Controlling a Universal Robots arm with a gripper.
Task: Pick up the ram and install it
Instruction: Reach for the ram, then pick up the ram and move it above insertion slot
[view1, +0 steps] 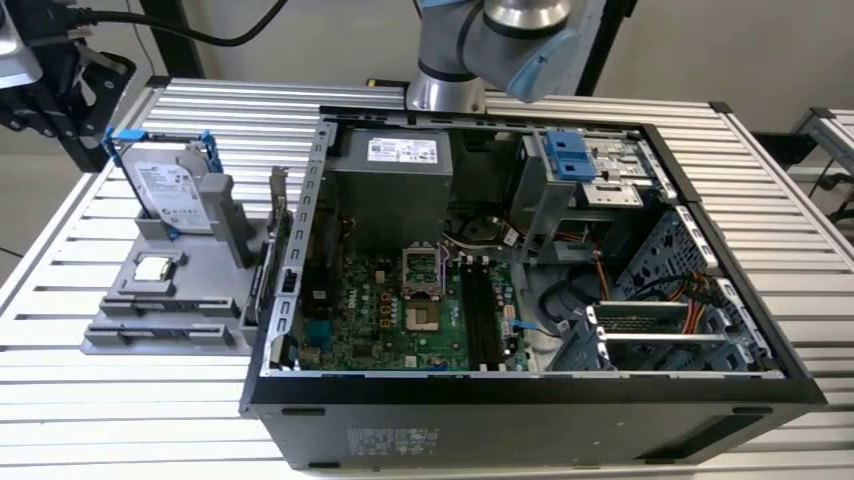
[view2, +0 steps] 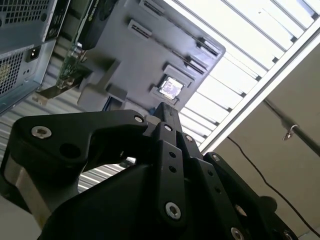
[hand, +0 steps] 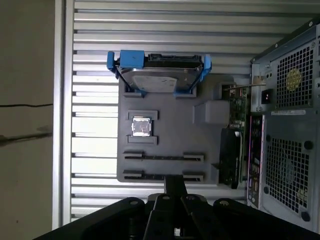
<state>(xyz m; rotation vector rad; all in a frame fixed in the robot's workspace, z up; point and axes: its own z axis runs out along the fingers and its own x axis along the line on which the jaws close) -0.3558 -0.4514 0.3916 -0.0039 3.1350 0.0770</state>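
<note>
My gripper (hand: 175, 181) hangs well above the grey parts holder (hand: 165, 135), its black fingertips pressed together with nothing visible between them; they (view2: 167, 111) look the same in the second wrist view. The holder's two long slots (hand: 163, 156) each hold a thin, dark ram stick. In the open computer case (view1: 534, 395), dark memory slots (view1: 481, 310) run beside the processor socket (view1: 423, 290). They look empty: no ram sits in either of those slots. The arm (view1: 514, 35) rises out of frame behind the case.
On the holder stand a silver hard drive in a blue-handled frame (hand: 158, 75) and a small square processor chip (hand: 140, 126). An expansion card (hand: 237, 110) stands upright between holder and case. The slatted metal table (view1: 80, 400) ends close to the holder.
</note>
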